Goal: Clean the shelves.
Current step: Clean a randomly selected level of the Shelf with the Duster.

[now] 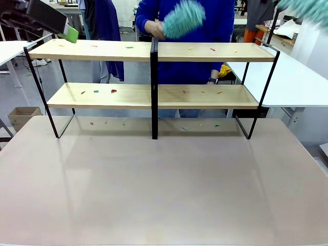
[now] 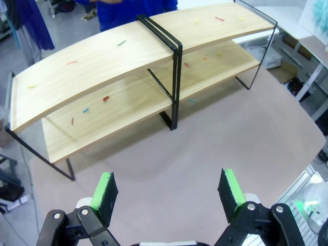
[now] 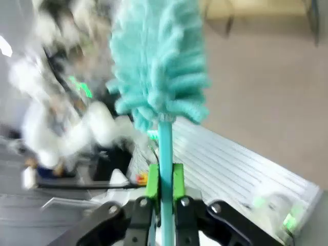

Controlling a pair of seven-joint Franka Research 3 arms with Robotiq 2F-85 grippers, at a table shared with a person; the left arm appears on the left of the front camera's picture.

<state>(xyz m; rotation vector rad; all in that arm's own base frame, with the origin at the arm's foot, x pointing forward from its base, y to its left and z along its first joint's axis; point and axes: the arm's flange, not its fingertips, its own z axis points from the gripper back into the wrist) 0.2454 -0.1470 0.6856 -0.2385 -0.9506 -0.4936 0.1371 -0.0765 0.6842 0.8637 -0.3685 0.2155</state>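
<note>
Our left gripper (image 2: 168,188) gapes wide and empty, facing the table (image 2: 205,143). Our right gripper (image 3: 165,180) is clenched on a teal duster (image 3: 159,66) by its handle. The shelves (image 1: 102,50) stand at the table's far side, their boards dotted with coloured scraps (image 1: 113,91).

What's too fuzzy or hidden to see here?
- Front view: the person's duster is smeared by motion.
- Front view: the robot's duster is blurred and cut off by the top edge.
- Right wrist view: the background behind the right gripper is smeared.
- The coloured scraps on the shelves are too small to identify.
</note>
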